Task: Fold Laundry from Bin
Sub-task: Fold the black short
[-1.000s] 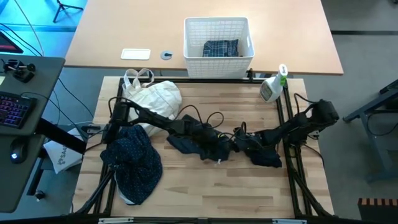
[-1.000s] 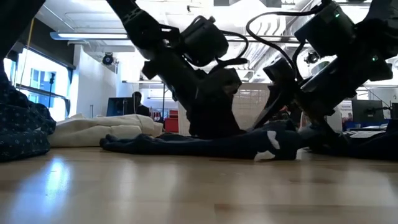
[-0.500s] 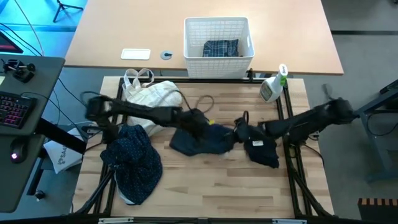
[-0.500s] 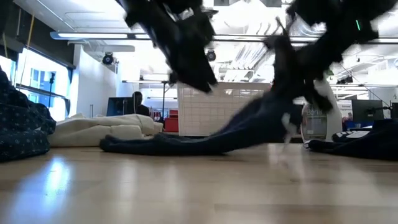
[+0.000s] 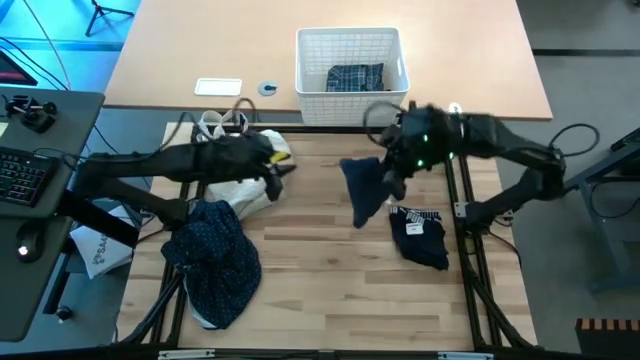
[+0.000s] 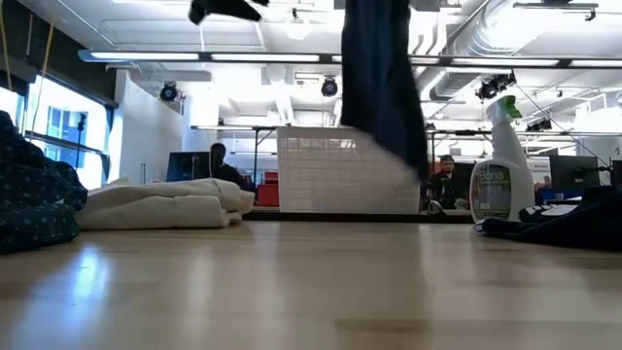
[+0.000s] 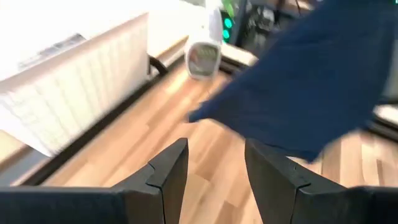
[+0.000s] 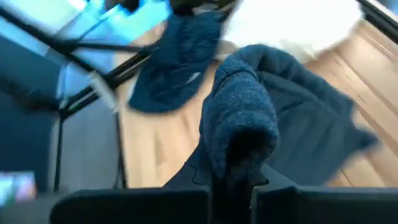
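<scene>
The right gripper, clamped on the plain navy garment, held it hanging clear above the table, presumably for spreading. The left gripper stood part-open, empty, over the cloth bag. The bin held the plaid shirt.

Your light wooden worktop carried a dotted navy shirt heaped at its left near side, with a cream cloth bag lying just beyond it toward the far left. A dark navy piece lay crumpled on the right. At the far right corner a spray bottle stood upright.
</scene>
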